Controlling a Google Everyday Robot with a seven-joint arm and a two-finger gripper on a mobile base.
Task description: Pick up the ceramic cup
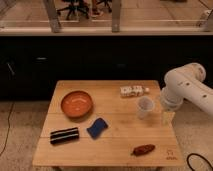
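The ceramic cup [145, 106] is small, white and tapered, and stands upright on the right part of the wooden table [115, 145]. My white arm [185, 90] reaches in from the right. My gripper [166, 118] hangs down at the table's right edge, just right of the cup and well above it. It is apart from the cup and holds nothing that I can see.
An orange bowl [77, 103] sits at the left. A black flat bar [64, 135] and a blue sponge [97, 128] lie in front of it. A white packet [133, 91] lies behind the cup. A brown item [144, 149] lies near the front right edge.
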